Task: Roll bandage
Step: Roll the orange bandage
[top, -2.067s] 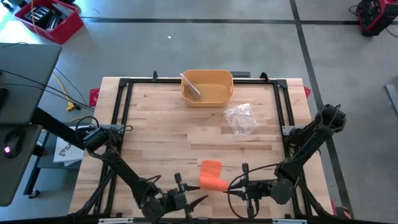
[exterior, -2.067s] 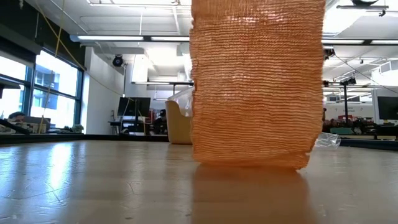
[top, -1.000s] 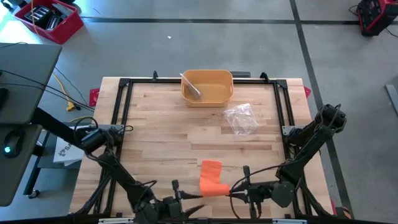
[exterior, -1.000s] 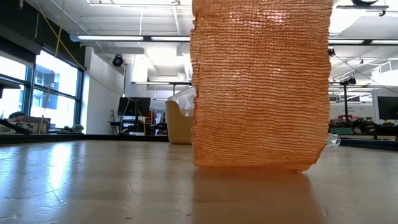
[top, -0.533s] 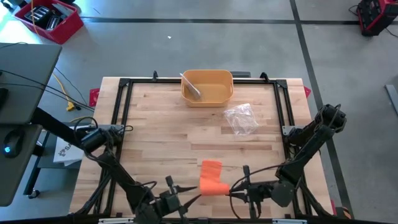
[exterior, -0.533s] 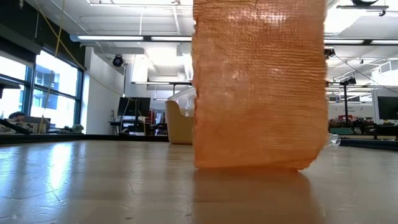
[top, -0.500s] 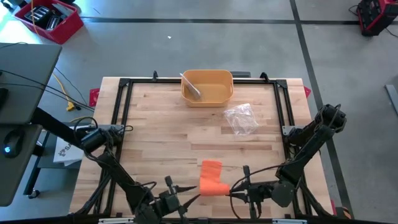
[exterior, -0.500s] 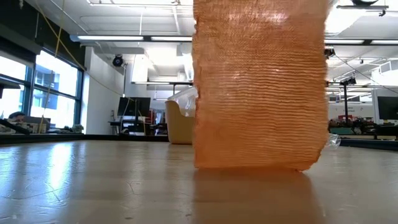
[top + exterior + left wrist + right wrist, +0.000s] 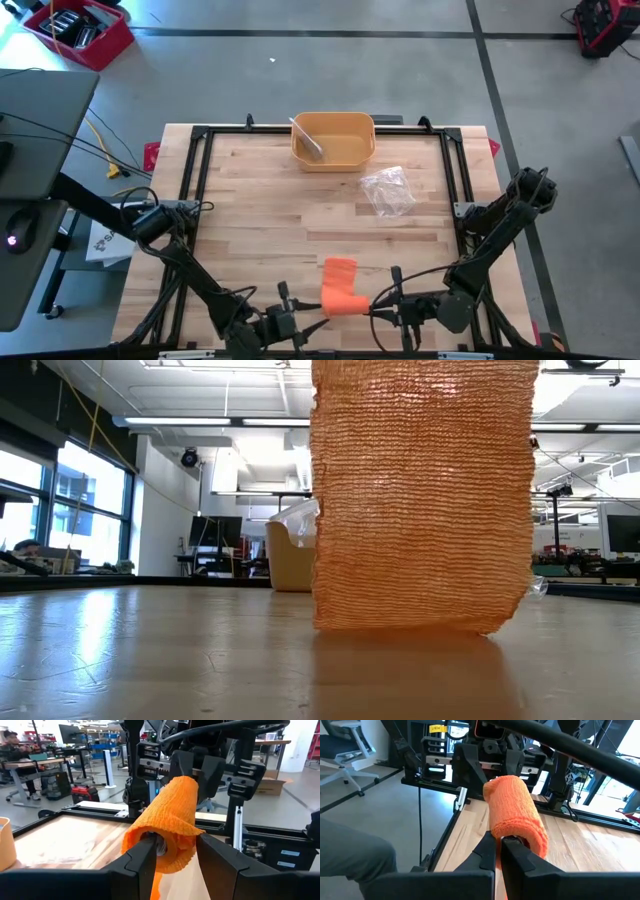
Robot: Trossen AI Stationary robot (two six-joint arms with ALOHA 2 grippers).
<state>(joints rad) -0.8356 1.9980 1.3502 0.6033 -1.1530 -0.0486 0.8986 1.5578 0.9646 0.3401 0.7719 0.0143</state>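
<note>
Wooden planks make up the tabletop (image 9: 270, 210), framed by black rails, and it fills the middle of the high view. At its upper centre sits a tan bin (image 9: 334, 139), and just below and right of that lies a crumpled clear plastic bag (image 9: 388, 190).

Near the lower centre of the high view lies the orange bandage (image 9: 340, 285), a ribbed, stretchy knit. A flat strip runs up the frame from a partly wound roll at its lower end. From above, the roll is only a small orange lump between the two arms.

The low view adds the texture: the bandage (image 9: 420, 495) fills the centre as a tall curtain of fine horizontal ribs, its bottom edge resting on the wood.

The left wrist view shows the roll's open end, with loose layers curling outward. The left gripper (image 9: 175, 857) has its fingers apart on either side of that end, close against the cloth.

From the right wrist view, the right gripper (image 9: 498, 851) has its fingers pressed together, tips tucked into the roll's other end.
</note>
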